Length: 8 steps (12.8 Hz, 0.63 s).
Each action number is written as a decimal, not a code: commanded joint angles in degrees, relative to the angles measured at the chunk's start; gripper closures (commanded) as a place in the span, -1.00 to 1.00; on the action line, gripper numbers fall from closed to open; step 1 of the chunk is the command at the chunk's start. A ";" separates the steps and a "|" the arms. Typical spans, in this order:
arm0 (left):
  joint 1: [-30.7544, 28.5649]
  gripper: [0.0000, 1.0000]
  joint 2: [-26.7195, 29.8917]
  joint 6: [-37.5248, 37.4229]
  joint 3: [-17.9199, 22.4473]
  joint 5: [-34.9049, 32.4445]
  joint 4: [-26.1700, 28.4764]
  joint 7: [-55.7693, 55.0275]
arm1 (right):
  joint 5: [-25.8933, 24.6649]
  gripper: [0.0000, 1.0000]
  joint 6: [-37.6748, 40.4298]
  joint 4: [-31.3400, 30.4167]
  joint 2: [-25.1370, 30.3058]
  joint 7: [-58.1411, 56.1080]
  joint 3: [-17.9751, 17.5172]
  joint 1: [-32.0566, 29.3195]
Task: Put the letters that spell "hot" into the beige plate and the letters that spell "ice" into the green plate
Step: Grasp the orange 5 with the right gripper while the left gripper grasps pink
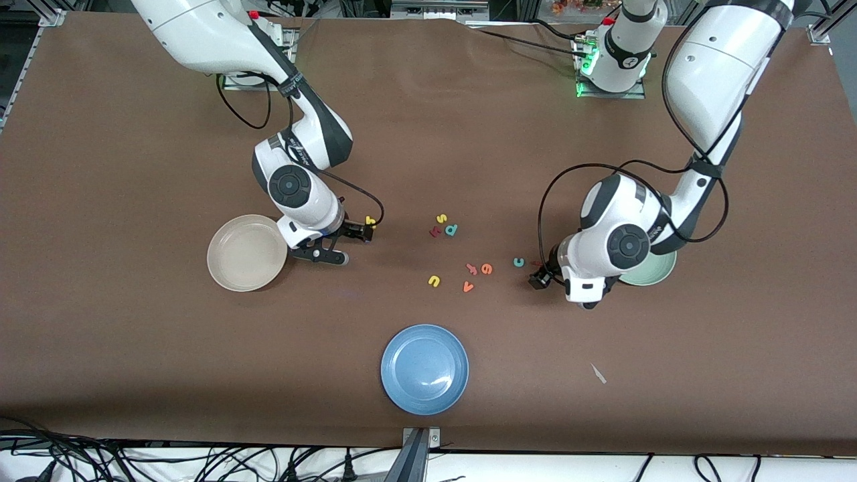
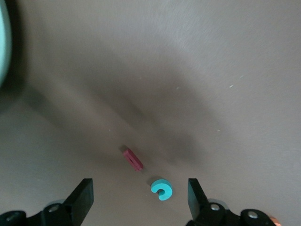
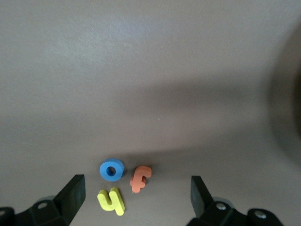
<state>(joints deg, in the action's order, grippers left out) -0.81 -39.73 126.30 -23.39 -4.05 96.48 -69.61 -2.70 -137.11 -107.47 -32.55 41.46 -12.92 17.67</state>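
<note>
Left gripper (image 2: 140, 197) low over the table, fingers (image 2: 81, 195) spread wide with nothing between them; the teal c (image 2: 162, 189) and the dark red i (image 2: 132, 158) lie on the cloth just ahead of it, close together but apart. The green plate (image 1: 653, 271) sits right beside this arm, mostly hidden under its wrist. Right gripper (image 3: 137, 195) is low too, jaws wide and empty, over the yellow h (image 3: 112, 201), blue o (image 3: 112, 170) and orange t (image 3: 140, 178), a tight cluster. The beige plate (image 1: 246, 252) is right next to that arm, bare. Nearest the camera, the blue plate (image 1: 424, 369). Mid-table, the orange e (image 1: 487, 269) with loose letters around it.
</note>
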 commanded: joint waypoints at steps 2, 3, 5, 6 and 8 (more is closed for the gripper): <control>0.37 -0.57 2.02 3.68 0.45 0.71 5.46 -1.14 | -1.17 -0.99 -2.64 -2.91 0.47 2.22 -0.53 -0.44; 0.46 -0.54 2.02 4.47 0.45 0.63 6.08 -1.22 | -1.17 -0.99 -2.64 -3.26 0.65 2.92 -0.53 -0.44; 0.46 -0.48 2.02 5.61 0.45 0.63 6.87 -1.57 | -1.17 -0.99 -2.99 -4.41 0.83 3.28 -0.62 -0.44; 0.46 -0.43 2.02 6.14 0.45 0.63 7.40 -1.84 | -1.26 -0.99 -4.21 -5.19 0.74 3.28 -0.62 -0.44; 0.46 -0.35 1.67 6.85 0.53 0.63 7.58 -1.84 | -1.34 -0.99 -7.02 -7.56 0.74 3.19 -0.62 -0.44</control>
<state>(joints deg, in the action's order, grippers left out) -0.68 -39.66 131.89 -23.36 -4.05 102.13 -70.76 -2.71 -140.96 -111.83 -32.64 43.16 -12.92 17.67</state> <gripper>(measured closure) 0.304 0.004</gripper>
